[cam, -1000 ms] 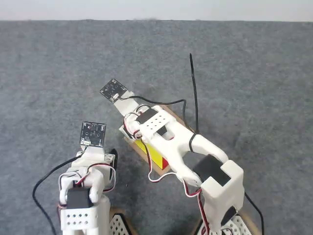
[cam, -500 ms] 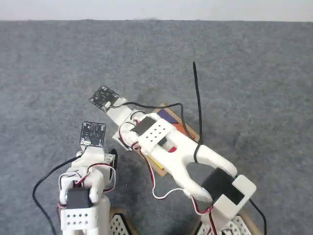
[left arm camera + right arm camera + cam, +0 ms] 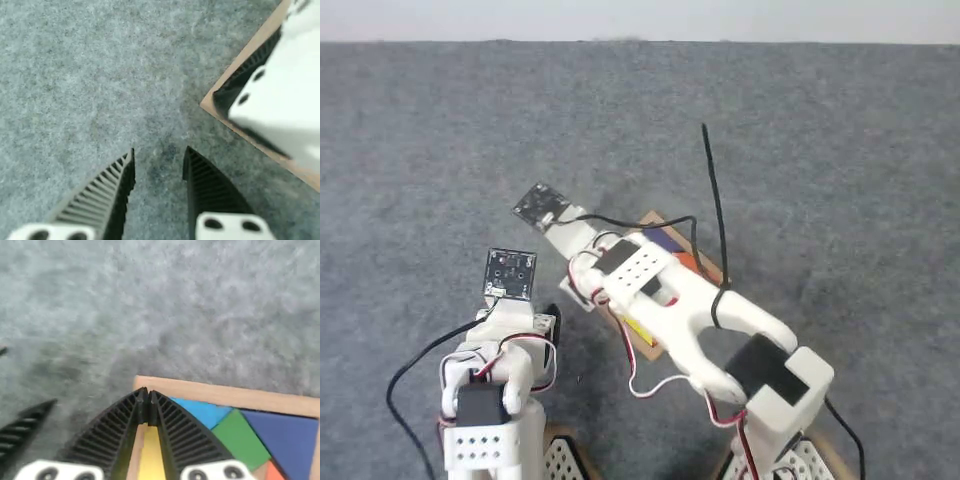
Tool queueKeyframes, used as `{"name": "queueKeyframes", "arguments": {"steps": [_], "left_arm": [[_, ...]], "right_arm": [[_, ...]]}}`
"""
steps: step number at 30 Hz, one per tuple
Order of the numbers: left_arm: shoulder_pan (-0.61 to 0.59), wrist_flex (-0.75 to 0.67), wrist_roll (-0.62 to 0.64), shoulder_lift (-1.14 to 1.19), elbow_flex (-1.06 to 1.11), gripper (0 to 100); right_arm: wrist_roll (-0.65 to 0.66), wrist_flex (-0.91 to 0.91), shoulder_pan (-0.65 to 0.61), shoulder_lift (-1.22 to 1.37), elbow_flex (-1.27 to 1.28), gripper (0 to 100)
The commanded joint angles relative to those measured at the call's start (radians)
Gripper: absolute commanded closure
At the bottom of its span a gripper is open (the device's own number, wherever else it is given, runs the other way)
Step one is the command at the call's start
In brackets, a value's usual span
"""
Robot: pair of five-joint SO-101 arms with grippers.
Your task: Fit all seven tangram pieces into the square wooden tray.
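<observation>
table (image 3: 840, 160): grey, felt-like surface across the whole view, pale strip along the far edge.
left arm (image 3: 490, 400): white, at the near left, folded back close to its base, just beside the tray.
left camera board (image 3: 510, 273): small dark square at the arm's far end.
right arm (image 3: 670, 290): white, stretched on a diagonal from the near right, across the tray.
right camera board (image 3: 542, 205): dark square, tilted, beyond the tray's left side.
wooden tray (image 3: 713, 270): turned corner-on, mostly covered by the right arm.
pieces in tray: dark blue piece (image 3: 665, 239) by the far corner, orange piece (image 3: 688, 262) beside it, yellow piece (image 3: 636, 329) and red piece (image 3: 650, 340) at the near edge.
black cable (image 3: 712, 190): rises from the right arm.
</observation>
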Motion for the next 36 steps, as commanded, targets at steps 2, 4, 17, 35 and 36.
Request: {"name": "queueKeyframes", "arguments": {"steps": [2,4,17,35,36], "left_arm": [[0.003,0.009,-0.006,-0.028,-0.008,85],[0.003,0.009,-0.006,-0.028,-0.008,85],[0.003,0.009,-0.006,-0.028,-0.008,85],[0.003,0.009,-0.006,-0.028,-0.008,85],[0.003,0.009,-0.006,-0.028,-0.008,85]], "right_arm": [[-0.003,-0.012,0.077,0.004,-0.049,99.0],[-0.003,-0.013,0.088,0.007,-0.049,99.0],[-0.009,0.16,0.122,-0.357,0.046,99.1],[-0.002,0.176,0.627,-1.386,1.033,99.0],[0.0,0.177,0.665,-1.437,1.071,99.0]]}}
